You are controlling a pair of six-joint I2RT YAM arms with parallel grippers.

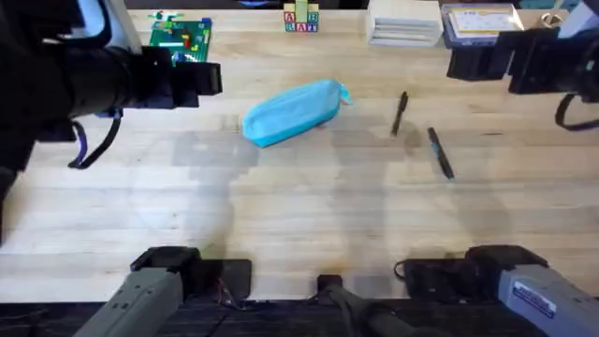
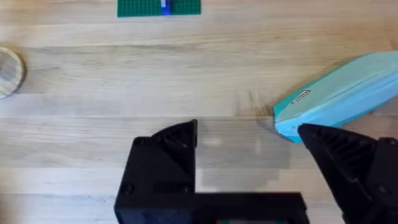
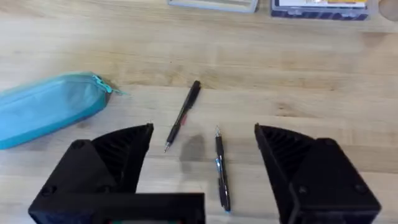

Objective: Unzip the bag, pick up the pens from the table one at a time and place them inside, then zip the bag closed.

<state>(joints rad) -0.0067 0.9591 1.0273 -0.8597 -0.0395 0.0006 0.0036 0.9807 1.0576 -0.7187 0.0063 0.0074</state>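
Note:
The light blue bag (image 1: 292, 111) lies zipped and slanted on the table (image 1: 309, 206), a little left of the middle. Two dark pens lie to its right: one pen (image 1: 400, 113) nearer the bag, the other pen (image 1: 441, 153) farther right. My left gripper (image 1: 211, 78) hovers high to the left of the bag, open and empty. In the left wrist view the bag's end (image 2: 339, 96) sits just beyond one finger (image 2: 348, 165). My right gripper (image 1: 459, 62) hangs open at the upper right. The right wrist view shows both pens (image 3: 184, 114) (image 3: 222, 171) between its spread fingers and the bag (image 3: 53, 107) off to the side.
A green brick plate (image 1: 180, 36), small letter blocks (image 1: 301, 19), a white box (image 1: 403, 22) and a clear case (image 1: 479, 24) line the far edge. A round wooden disc (image 2: 9, 71) lies left of the bag. The arm bases (image 1: 159, 281) (image 1: 510, 276) stand at the near edge.

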